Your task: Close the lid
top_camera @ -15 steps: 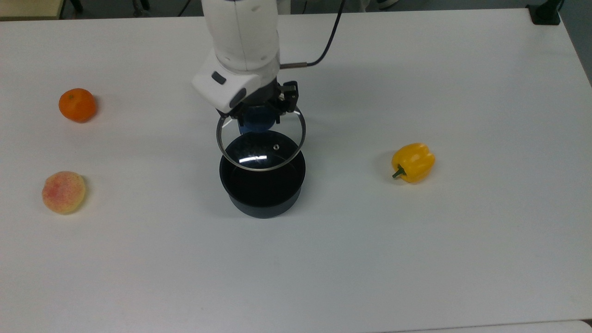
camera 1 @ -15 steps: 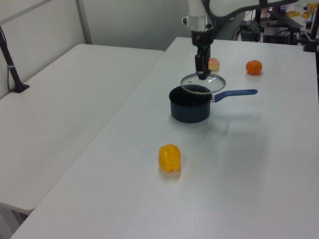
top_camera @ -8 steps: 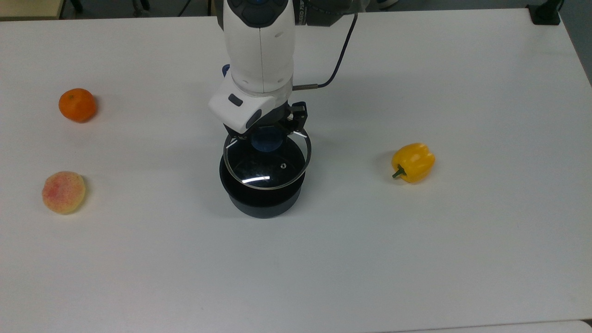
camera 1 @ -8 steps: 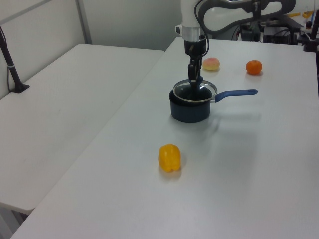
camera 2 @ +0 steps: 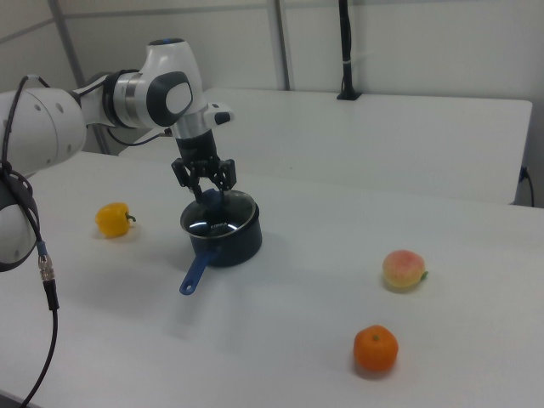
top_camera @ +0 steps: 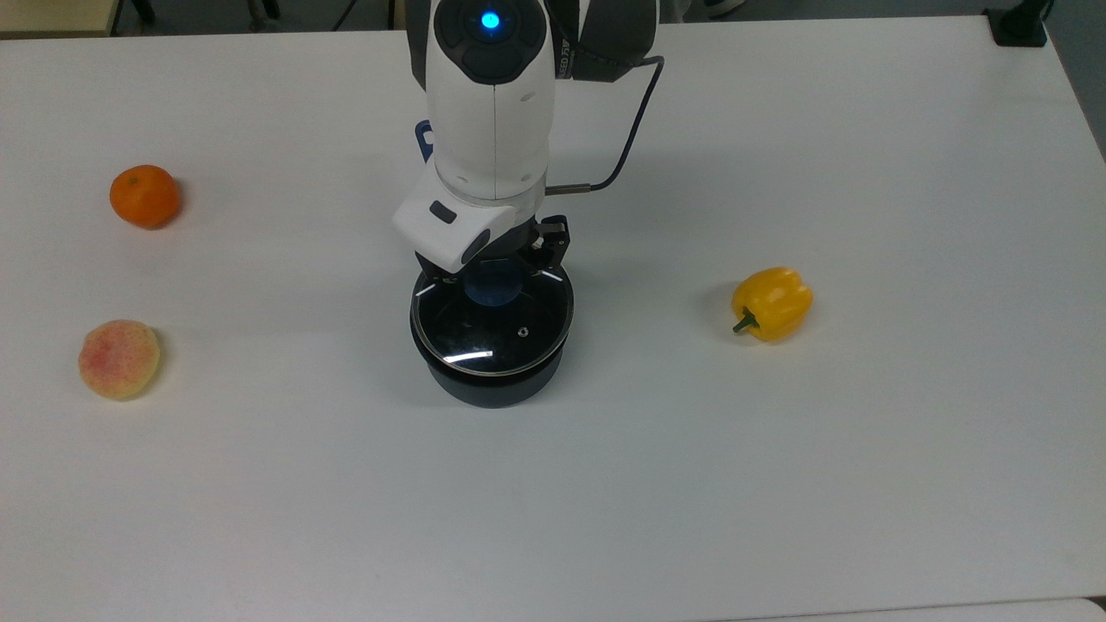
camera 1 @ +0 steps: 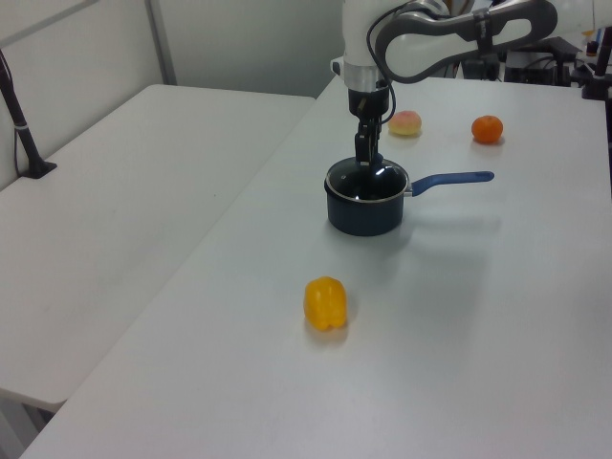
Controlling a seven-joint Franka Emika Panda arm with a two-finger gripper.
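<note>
Top view: lid point(top_camera: 491, 324) now seated flat on the rim of the black saucepan point(top_camera: 492, 380), no longer tilted above it as 0.5 s ago and 1 s ago; glare streak lower on the glass. Gripper point(top_camera: 498, 269) lowered over the saucepan, 2 fingers pinching the blue knob point(top_camera: 492, 288). White arm further down over the pan's far side, blue light on top. Yellow pepper point(top_camera: 771, 302) well apart on the top view's right of the saucepan, orange point(top_camera: 144, 196) and peach point(top_camera: 118, 358) well apart on the top view's left, all unmoved on the white table point(top_camera: 864, 475). Left view: lid point(camera 1: 366, 183) level with the saucepan point(camera 1: 363, 212) rim, gap seen earlier gone; gripper point(camera 1: 365, 161) straight above it; blue handle point(camera 1: 452, 178) pointing to the left view's right; pepper point(camera 1: 325, 303) in front of the saucepan, peach point(camera 1: 405, 122) and orange point(camera 1: 487, 129) behind it. Right view: gripper point(camera 2: 208, 197) closed around the knob, lid point(camera 2: 220, 216) resting on the saucepan point(camera 2: 226, 240); pepper point(camera 2: 114, 218) on the right view's left of the saucepan, peach point(camera 2: 403, 269) and orange point(camera 2: 375, 349) on the right view's right.
</note>
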